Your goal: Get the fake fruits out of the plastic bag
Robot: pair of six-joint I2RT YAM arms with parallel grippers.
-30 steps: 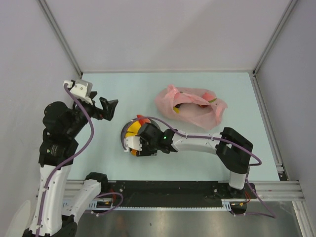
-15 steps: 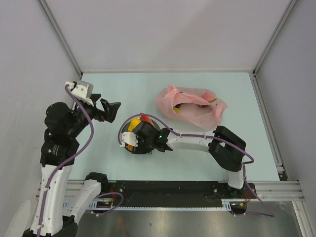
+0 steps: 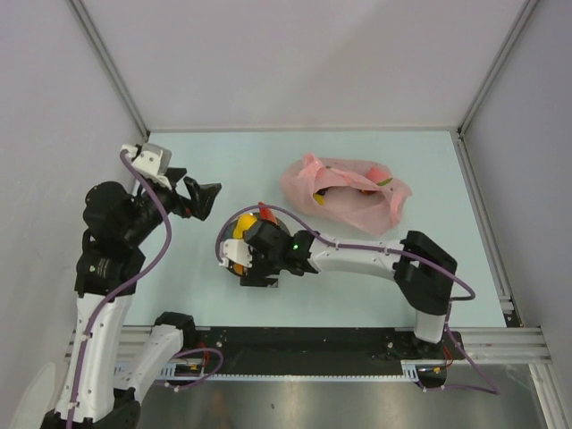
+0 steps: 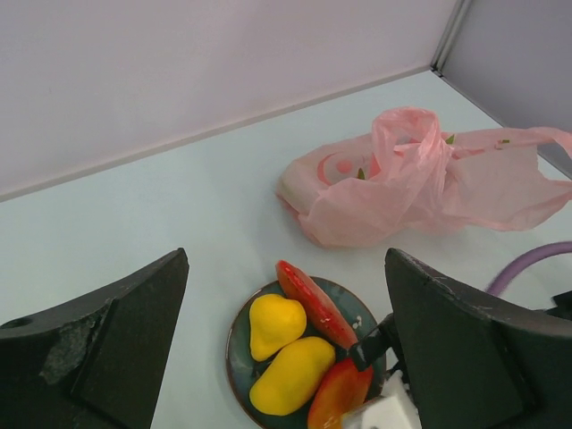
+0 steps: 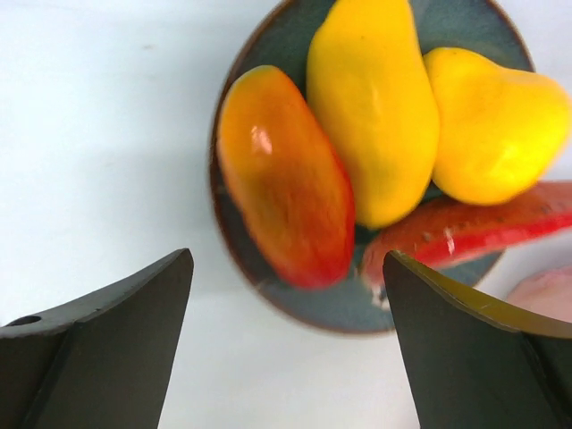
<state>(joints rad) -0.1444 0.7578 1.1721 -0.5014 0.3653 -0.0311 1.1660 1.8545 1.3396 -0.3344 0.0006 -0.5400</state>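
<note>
The pink plastic bag (image 3: 344,192) lies crumpled at the back right, and it also shows in the left wrist view (image 4: 420,183). A red fruit (image 3: 376,173) and a yellow one (image 3: 319,198) show through it. On the dark blue plate (image 5: 313,308) lie a red-orange mango (image 5: 286,179), a yellow mango (image 5: 371,107), a yellow pear-shaped fruit (image 5: 496,125) and a watermelon slice (image 5: 474,228). My right gripper (image 5: 287,259) hangs open and empty over the plate's near edge, just above the red-orange mango. My left gripper (image 4: 286,254) is open and empty, raised left of the plate (image 3: 222,239).
The enclosure's grey walls and metal posts close in the table on the left, back and right. The right arm (image 3: 357,255) stretches across the table's near middle, from its base at the near right to the plate.
My right gripper is still over the plate, close to where it was. My left gripper drifted slightly right. The bag has not moved.
</note>
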